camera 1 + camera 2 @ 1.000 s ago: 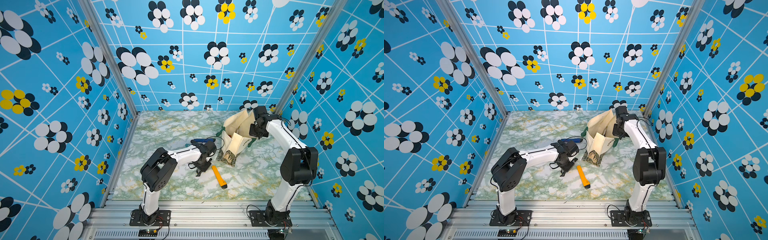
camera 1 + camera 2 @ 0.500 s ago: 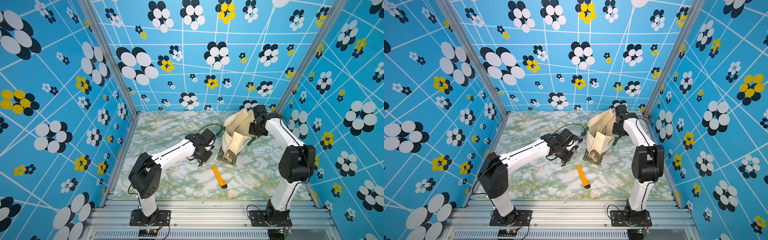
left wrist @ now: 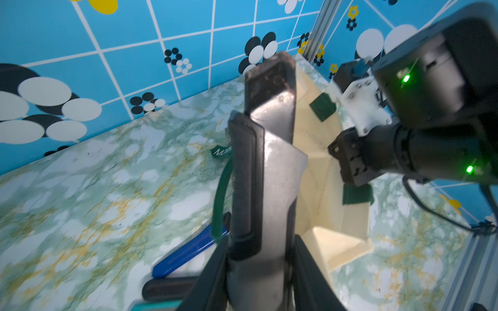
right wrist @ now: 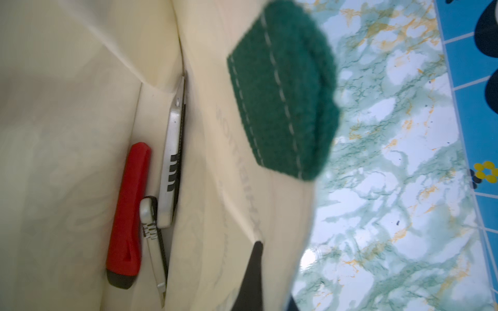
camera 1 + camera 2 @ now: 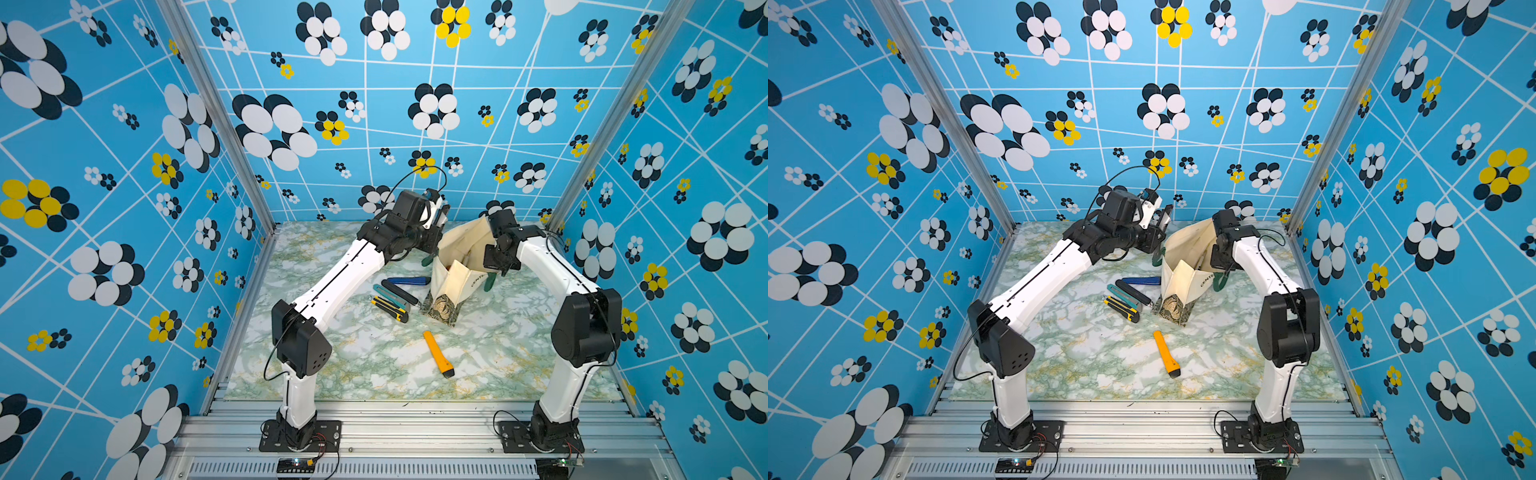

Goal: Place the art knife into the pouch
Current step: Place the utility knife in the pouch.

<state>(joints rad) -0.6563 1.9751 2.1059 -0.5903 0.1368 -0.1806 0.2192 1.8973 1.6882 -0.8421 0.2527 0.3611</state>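
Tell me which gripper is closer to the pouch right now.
Right. The right gripper is clamped on the pouch rim, touching it. The left gripper, holding a grey art knife, hangs raised just off the opposite rim.

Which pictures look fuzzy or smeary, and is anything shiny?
In the right wrist view the green handle patch is out of focus, probably too near the lens, while the red knife inside the pouch looks crisp, and glare shines on the table. In the left wrist view the table smears near the edges; the grey knife is clearer. Both top views are sharp.
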